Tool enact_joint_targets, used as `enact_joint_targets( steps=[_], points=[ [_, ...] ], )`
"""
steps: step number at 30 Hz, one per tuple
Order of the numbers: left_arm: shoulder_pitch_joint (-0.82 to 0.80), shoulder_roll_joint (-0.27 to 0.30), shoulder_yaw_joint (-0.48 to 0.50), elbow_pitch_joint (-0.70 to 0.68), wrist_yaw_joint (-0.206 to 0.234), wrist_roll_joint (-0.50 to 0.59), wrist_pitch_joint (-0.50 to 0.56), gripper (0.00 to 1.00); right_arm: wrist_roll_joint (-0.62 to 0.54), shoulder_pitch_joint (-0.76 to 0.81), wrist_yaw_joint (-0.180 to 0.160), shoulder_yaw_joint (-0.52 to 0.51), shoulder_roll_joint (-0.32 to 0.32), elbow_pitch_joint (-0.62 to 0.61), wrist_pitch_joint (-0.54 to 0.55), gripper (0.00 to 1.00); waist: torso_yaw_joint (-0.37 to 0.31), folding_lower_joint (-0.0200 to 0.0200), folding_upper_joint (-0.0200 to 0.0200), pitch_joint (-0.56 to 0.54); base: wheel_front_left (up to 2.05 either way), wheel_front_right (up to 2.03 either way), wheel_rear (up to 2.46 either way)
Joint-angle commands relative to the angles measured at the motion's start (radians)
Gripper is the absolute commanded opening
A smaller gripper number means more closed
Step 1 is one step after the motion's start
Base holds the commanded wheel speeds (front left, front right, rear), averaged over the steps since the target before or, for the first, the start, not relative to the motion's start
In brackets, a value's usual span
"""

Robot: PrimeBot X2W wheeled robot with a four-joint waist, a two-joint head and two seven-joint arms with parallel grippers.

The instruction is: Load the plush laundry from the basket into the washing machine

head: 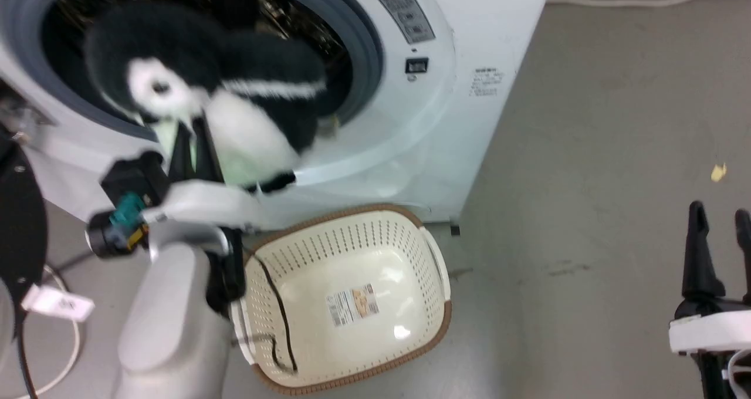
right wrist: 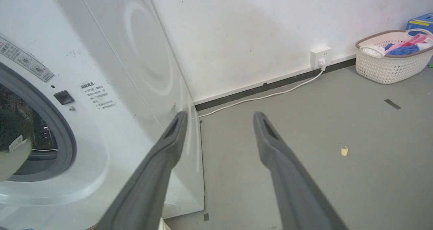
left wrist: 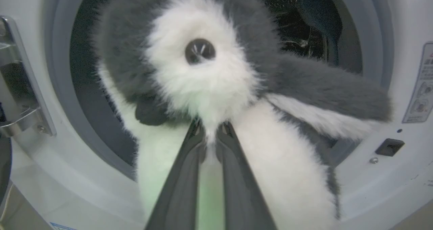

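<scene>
The plush laundry (head: pixel 234 88), a fluffy black-and-white penguin toy, hangs at the washing machine's (head: pixel 457 94) round porthole, head and back partly inside the grey gasket. My left gripper (head: pixel 196 132) is shut on its white belly just below the head; up close the plush laundry (left wrist: pixel 203 74) is pinched between the two dark fingers of the left gripper (left wrist: pixel 210 130). The cream basket (head: pixel 352 223) sits on the floor below the porthole, holding no toy. My right gripper (head: pixel 719 220) stands open at the lower right, away from the machine, its open right gripper (right wrist: pixel 220 116) holding nothing.
The washing machine's (right wrist: pixel 111 61) side panel stands by a white wall. A white cable (right wrist: pixel 270 94) runs along the floor to a wall socket. A second basket with coloured clothes (right wrist: pixel 392 59) sits far off. The black door (head: pixel 20 223) hangs open at left. Grey floor lies right.
</scene>
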Motion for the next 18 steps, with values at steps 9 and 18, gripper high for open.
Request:
enact_joint_targets(
  steps=[9, 18],
  points=[
    [-0.175, -0.012, 0.071, 0.053, -0.018, 0.040, -0.006, 0.00, -0.004, -0.057, -0.001, -0.011, 0.001, -0.038, 0.006, 1.00, -0.044, -0.0001, 0.0000, 0.132, 0.00, 0.00, 0.00],
    [-0.325, -0.010, 0.119, 0.097, -0.029, 0.077, -0.006, 0.00, -0.016, -0.095, -0.001, -0.012, 0.001, -0.082, 0.021, 1.00, -0.074, -0.0001, 0.0000, 0.241, 0.00, 0.00, 0.00]
  ],
)
